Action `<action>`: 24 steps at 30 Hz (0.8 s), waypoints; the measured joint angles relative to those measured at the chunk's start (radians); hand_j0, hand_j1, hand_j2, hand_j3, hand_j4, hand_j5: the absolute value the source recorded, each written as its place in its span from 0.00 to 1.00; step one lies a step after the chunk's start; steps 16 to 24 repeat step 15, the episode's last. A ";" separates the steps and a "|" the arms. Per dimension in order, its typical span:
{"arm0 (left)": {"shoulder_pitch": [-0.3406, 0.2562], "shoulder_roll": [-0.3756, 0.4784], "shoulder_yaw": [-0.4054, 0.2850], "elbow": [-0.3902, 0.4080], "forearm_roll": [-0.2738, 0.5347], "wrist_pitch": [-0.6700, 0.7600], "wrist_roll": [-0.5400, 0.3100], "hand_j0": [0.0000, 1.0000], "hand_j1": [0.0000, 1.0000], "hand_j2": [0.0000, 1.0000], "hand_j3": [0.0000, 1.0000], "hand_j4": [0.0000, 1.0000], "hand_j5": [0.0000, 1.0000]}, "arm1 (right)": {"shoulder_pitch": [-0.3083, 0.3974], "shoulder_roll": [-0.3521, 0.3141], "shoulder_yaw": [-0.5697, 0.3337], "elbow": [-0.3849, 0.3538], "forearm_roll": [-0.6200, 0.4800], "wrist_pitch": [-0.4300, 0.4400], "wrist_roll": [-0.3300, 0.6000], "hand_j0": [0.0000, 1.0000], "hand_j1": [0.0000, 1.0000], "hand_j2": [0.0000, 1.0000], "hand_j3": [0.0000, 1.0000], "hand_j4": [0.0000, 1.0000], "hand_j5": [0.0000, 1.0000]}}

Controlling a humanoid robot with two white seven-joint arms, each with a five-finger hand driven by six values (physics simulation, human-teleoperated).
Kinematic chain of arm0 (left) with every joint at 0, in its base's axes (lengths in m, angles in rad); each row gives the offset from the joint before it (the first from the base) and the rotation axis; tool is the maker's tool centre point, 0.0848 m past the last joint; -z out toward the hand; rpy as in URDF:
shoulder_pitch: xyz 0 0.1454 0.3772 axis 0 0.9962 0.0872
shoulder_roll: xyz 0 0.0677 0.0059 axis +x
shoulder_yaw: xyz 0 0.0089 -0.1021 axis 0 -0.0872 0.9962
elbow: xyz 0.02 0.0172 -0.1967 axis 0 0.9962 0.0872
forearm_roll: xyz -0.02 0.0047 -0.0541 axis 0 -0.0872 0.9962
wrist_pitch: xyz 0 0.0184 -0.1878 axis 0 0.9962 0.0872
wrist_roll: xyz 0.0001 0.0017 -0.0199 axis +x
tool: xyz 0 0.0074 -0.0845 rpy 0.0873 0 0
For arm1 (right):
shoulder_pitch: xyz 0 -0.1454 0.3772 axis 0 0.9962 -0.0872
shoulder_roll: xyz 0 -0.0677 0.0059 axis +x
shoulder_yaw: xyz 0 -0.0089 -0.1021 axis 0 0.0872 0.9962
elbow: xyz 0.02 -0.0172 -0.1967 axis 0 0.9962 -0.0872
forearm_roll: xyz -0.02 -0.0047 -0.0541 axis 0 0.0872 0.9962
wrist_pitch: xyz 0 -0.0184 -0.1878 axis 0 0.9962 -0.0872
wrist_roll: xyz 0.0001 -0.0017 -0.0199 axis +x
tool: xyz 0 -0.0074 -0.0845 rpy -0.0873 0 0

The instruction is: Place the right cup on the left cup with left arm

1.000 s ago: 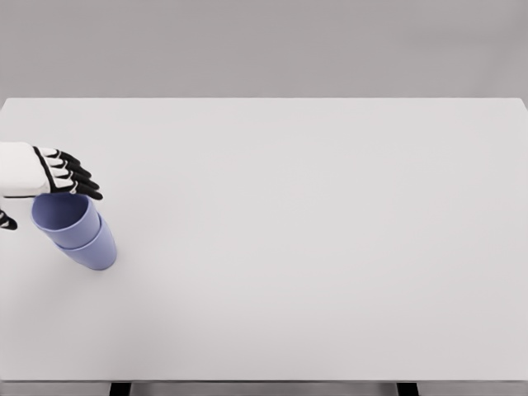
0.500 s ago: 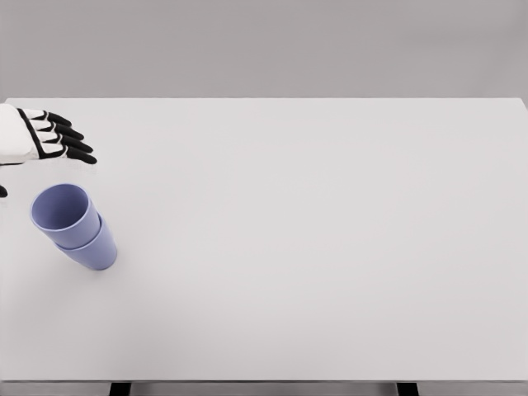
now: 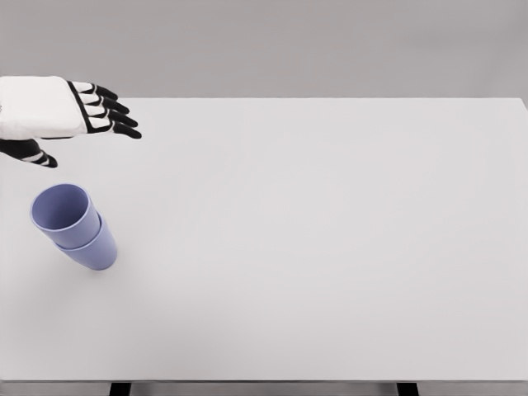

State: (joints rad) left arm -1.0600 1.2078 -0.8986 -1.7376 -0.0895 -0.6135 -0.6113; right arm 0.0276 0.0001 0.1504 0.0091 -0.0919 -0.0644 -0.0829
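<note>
Upper cup [image 3: 64, 213]: periwinkle blue, seated inside the lower cup [image 3: 92, 247] of the same colour, the two forming one nested stack on the white table [image 3: 313, 247]. The stack stands below the fingers [image 3: 111, 115] of the left hand [image 3: 62, 111], well apart from them, with bare tabletop between. From the head camera the long axis of the stack runs on a slant: the open mouth of the upper cup lies toward the upper left, the base of the lower cup toward the lower right. The rim of the upper cup is fully visible as an oval, and the interior wall shows. Only the lower part of the lower cup shows beneath the upper one. Whether the stack truly leans or merely appears so cannot be told.

Left hand: enters from the left edge, above the far left part of the table, palm down. The four black fingers are extended and slightly spread, pointing right, holding nothing. The thumb [image 3: 37, 155] hangs below the palm, clear of the cups
</note>
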 measured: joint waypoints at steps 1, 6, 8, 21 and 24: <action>-0.002 -0.011 0.000 0.003 -0.004 0.000 0.000 1.00 1.00 1.00 1.00 1.00 1.00 | 0.000 0.000 0.000 0.000 0.000 0.000 0.000 1.00 1.00 1.00 1.00 1.00 1.00; 0.002 -0.033 0.001 0.007 -0.024 0.000 0.000 1.00 1.00 1.00 1.00 1.00 1.00 | 0.000 0.000 0.000 0.000 0.000 0.000 0.000 1.00 1.00 1.00 1.00 1.00 1.00; 0.005 -0.040 0.001 0.001 -0.026 0.000 0.000 1.00 1.00 1.00 1.00 1.00 1.00 | 0.000 0.000 0.000 0.000 0.000 0.000 0.000 1.00 1.00 1.00 1.00 1.00 1.00; 0.009 -0.076 -0.001 -0.017 -0.029 0.000 0.000 1.00 1.00 1.00 1.00 1.00 1.00 | 0.000 0.000 0.000 0.000 0.000 0.000 0.000 1.00 1.00 1.00 1.00 1.00 1.00; 0.009 -0.076 -0.001 -0.017 -0.029 0.000 0.000 1.00 1.00 1.00 1.00 1.00 1.00 | 0.000 0.000 0.000 0.000 0.000 0.000 0.000 1.00 1.00 1.00 1.00 1.00 1.00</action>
